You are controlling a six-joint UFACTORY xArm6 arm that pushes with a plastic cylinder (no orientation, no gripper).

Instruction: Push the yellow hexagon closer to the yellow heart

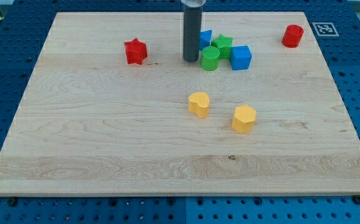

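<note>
The yellow hexagon (pixel 244 118) lies a little right of the board's middle. The yellow heart (pixel 199 104) lies just to its left and slightly higher, with a small gap between them. My tip (pixel 190 60) stands near the view's top, above the heart and well apart from both yellow blocks. It is just left of a green cylinder (pixel 210 58).
A cluster sits right of my tip: the green cylinder, a green star (pixel 223 44), a blue cube (pixel 241 57) and a blue block (pixel 205 38) partly behind the rod. A red star (pixel 135 51) lies at the top left, a red cylinder (pixel 293 35) at the top right.
</note>
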